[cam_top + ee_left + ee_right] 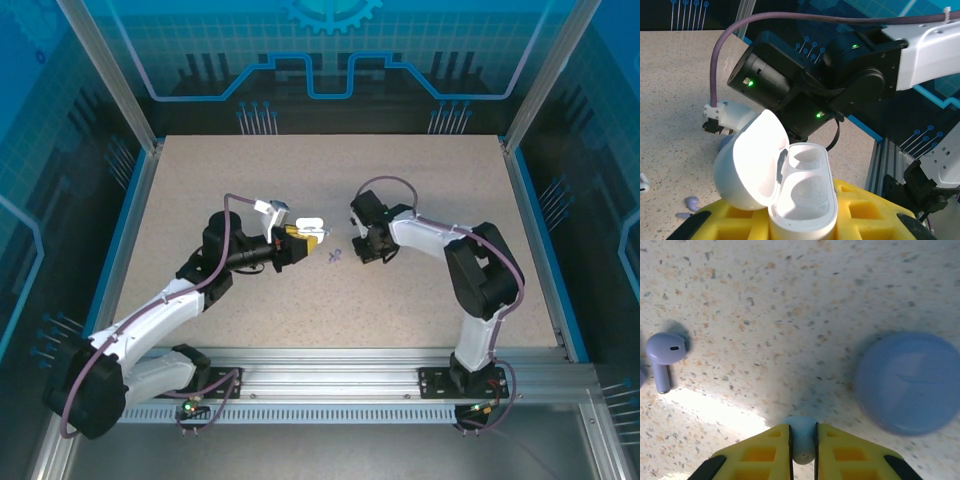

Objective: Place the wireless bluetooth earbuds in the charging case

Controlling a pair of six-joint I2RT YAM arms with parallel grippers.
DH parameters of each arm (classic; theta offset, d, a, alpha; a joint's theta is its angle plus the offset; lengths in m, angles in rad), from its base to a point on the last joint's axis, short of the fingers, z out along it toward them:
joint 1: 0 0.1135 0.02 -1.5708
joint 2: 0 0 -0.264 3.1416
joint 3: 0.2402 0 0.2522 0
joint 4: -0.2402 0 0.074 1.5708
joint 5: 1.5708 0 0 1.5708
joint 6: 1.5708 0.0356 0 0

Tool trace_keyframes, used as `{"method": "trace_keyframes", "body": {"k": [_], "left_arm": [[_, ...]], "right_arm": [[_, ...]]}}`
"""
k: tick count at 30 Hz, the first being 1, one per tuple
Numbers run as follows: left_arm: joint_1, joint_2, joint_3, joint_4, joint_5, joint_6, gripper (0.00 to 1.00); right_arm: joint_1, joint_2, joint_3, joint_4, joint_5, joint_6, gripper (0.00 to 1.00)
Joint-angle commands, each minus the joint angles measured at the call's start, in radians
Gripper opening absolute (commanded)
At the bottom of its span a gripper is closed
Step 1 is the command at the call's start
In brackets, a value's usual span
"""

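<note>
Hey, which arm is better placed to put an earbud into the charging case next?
Right. The right gripper is pinching an earbud, while the left gripper is occupied holding the open charging case, so it probably just presents the case.

Case (802, 195) in left tool (303, 241); earbud (803, 432) in right tool (803, 455); disc (907, 382) near earbud

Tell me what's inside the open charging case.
Both moulded wells of the charging case look empty: nothing sits in either. Its lower body is hidden between the yellow jaws of the left gripper, so nothing there can be seen.
</note>
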State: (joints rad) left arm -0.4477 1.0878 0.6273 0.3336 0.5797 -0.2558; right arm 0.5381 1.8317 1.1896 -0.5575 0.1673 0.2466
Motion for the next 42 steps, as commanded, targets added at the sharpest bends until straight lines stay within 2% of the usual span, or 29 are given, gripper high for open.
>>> {"method": "trace_keyframes", "body": {"k": [1, 15, 25, 31, 42], "left_arm": [[0.005, 0.021, 0.034, -0.009, 0.002, 0.012, 0.15], [0.000, 0.177, 0.050, 0.052, 0.004, -0.091, 0.15], [-0.045, 0.285, 0.097, 0.097, 0.017, -0.142, 0.14], [-0.069, 0.291, 0.123, 0.093, 0.013, -0.138, 0.15], [-0.114, 0.199, 0.135, 0.082, -0.075, -0.030, 0.14]], "right_arm": [[0.013, -0.090, -0.008, -0.016, 0.098, 0.012, 0.16], [0.057, -0.315, 0.015, -0.055, 0.132, 0.018, 0.16], [0.148, -0.446, 0.039, -0.038, 0.166, 0.005, 0.16], [0.214, -0.509, 0.052, -0.015, 0.260, -0.009, 0.16], [0.378, -0.526, 0.172, -0.076, 0.552, -0.040, 0.16]]}}
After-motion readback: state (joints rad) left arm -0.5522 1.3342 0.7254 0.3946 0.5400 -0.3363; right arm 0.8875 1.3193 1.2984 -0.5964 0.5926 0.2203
